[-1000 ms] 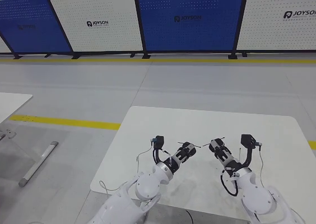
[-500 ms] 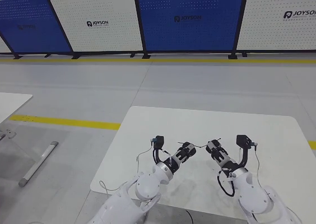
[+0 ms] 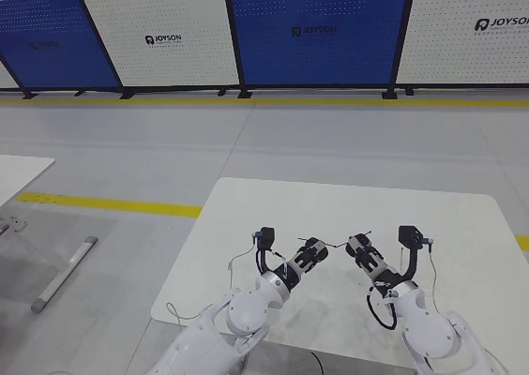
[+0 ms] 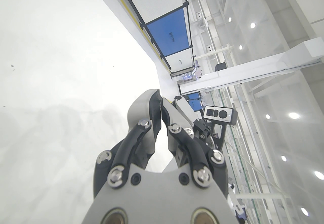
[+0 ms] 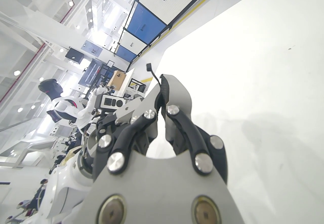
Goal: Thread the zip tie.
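The right gripper [image 3: 356, 246] has edged toward the left gripper [image 3: 315, 247], clamping a thin black plastic zip tie [image 5: 153, 74]. The left fingers [image 4: 143, 108] are pressed together. Both sit well inside the white table's [image 3: 274, 202] edges.

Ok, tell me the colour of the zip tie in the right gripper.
Black. The zip tie shows best in the right wrist view.
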You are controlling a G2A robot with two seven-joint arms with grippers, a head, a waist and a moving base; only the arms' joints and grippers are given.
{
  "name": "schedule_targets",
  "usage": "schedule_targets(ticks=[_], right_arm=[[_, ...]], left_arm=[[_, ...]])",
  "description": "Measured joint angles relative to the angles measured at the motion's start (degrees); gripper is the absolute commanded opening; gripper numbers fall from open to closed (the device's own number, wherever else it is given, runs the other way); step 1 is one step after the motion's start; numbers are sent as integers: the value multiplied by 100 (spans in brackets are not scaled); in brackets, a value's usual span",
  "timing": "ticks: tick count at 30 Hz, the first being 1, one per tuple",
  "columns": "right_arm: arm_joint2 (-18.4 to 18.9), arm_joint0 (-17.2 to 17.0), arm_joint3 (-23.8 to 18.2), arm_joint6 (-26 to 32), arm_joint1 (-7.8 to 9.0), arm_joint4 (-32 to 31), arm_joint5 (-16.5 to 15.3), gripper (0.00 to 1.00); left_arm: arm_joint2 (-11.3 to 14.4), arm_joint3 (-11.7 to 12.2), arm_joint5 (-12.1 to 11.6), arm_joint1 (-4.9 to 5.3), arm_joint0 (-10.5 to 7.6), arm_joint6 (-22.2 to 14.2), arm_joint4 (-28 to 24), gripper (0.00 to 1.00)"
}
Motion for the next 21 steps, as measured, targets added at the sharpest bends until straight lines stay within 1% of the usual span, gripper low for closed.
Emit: schedule_targets(ticks=[7, 14, 17, 21], right_arm=[[12, 31, 86, -5, -35, 33, -55, 0], [-74, 63, 161, -20, -80, -49, -28, 0], [-49, 38, 159, -61, -94, 12, -65, 0], [39, -17, 115, 83, -92, 250, -189, 0]], left_arm=[[0, 0, 0, 0, 0, 0, 0, 0], [0, 0, 0, 0, 0, 0, 0, 0], [0, 0, 0, 0, 0, 0, 0, 0], [0, 0, 0, 0, 0, 0, 0, 0]])
